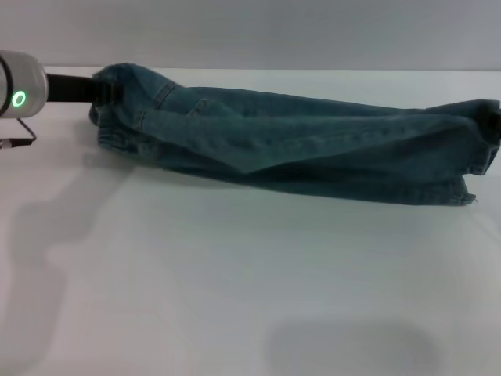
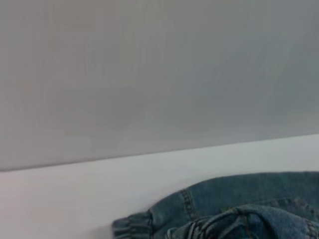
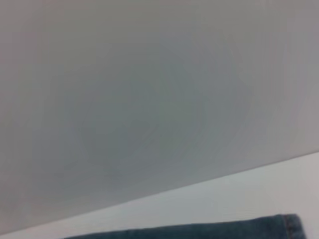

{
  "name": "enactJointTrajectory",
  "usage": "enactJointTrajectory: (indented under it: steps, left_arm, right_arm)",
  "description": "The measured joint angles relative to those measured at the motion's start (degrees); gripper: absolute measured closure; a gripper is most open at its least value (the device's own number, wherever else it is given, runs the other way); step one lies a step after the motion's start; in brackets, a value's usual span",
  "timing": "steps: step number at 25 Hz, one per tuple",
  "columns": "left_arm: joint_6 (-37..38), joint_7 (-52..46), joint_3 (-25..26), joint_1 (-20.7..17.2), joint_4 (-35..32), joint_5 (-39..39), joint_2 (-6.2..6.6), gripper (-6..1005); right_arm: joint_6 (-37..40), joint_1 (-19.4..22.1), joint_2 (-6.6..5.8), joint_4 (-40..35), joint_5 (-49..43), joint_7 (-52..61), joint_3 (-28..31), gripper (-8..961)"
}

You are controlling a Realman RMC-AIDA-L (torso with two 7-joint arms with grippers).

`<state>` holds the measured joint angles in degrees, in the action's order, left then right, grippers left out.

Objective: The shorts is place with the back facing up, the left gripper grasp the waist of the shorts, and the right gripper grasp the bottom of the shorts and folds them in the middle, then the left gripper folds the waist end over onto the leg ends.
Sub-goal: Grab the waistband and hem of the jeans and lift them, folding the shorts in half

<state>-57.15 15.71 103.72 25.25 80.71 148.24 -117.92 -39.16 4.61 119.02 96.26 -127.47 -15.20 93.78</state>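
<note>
Blue denim — a pair of jean shorts (image 1: 297, 145) — hangs stretched across the far half of the white table (image 1: 235, 282), running from about ten o'clock to about three o'clock in the head view. The left gripper (image 1: 100, 90) is at the waist end, at ten o'clock, its dark tip buried in the bunched waistband; it looks clamped on the cloth, since the waist is gathered and lifted there. The right gripper (image 1: 493, 125) sits at the leg hems at three o'clock, mostly out of frame — it is clenched, and the hem end rides up toward it.

Holding both ends lets the cloth sag along its length, so one long side drapes over the other; the lengthwise fold seems in progress or just made. The denim is heavy and stiff enough to form a broad ridge and a diagonal crease. Visible are stitched seams, a back pocket near the waist, and frayed hems.
</note>
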Motion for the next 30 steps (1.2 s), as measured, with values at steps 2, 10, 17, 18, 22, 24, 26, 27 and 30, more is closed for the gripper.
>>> enactJointTrajectory:
  steps: [2, 10, 17, 18, 22, 24, 26, 27, 30]
  left_arm:
    - [0.6, 0.0, 0.0, 0.7, -0.6, -0.1, 0.03, 808]
    - [2.6, 0.1, 0.2, 2.8, -3.2, -0.3, 0.07, 808]
    - [4.8, 0.2, 0.1, 3.6, -5.8, -1.6, 0.07, 806]
    - [5.1, 0.2, 0.1, 3.7, -6.2, -1.7, 0.07, 805]
    - [6.1, 1.2, 0.1, 4.1, -7.7, -3.2, 0.07, 802]
    - [6.8, 1.7, 0.2, 4.4, -8.3, -4.0, 0.07, 800]
    - [7.1, 1.8, 0.2, 4.6, -8.6, -4.2, 0.07, 798]
    - [7.3, 1.8, 0.1, 4.8, -8.9, -4.2, 0.07, 797]
    - [8.4, 1.8, 0.1, 5.4, -9.8, -4.3, 0.03, 795]
  right_arm:
    - [1.2, 0.1, 0.02, -0.4, 0.1, -0.1, 0.0, 915]
    - [5.0, -0.5, -0.03, -3.1, 2.1, -1.4, 0.0, 893]
    - [7.1, -2.2, -0.10, -6.0, 2.2, -1.5, 0.0, 874]
    - [7.4, -2.4, -0.12, -6.3, 2.2, -1.5, 0.0, 871]
    - [8.4, -2.9, -0.12, -7.4, 2.4, -2.2, 0.2, 860]
    - [9.1, -3.3, -0.13, -8.0, 2.4, -2.3, 0.4, 854]
    - [9.6, -3.6, -0.15, -8.6, 2.4, -2.3, 0.6, 849]
    - [9.8, -3.8, -0.15, -9.0, 2.4, -2.3, 0.6, 846]
    - [10.9, -4.5, -0.17, -10.3, 2.4, -2.6, 0.7, 837]
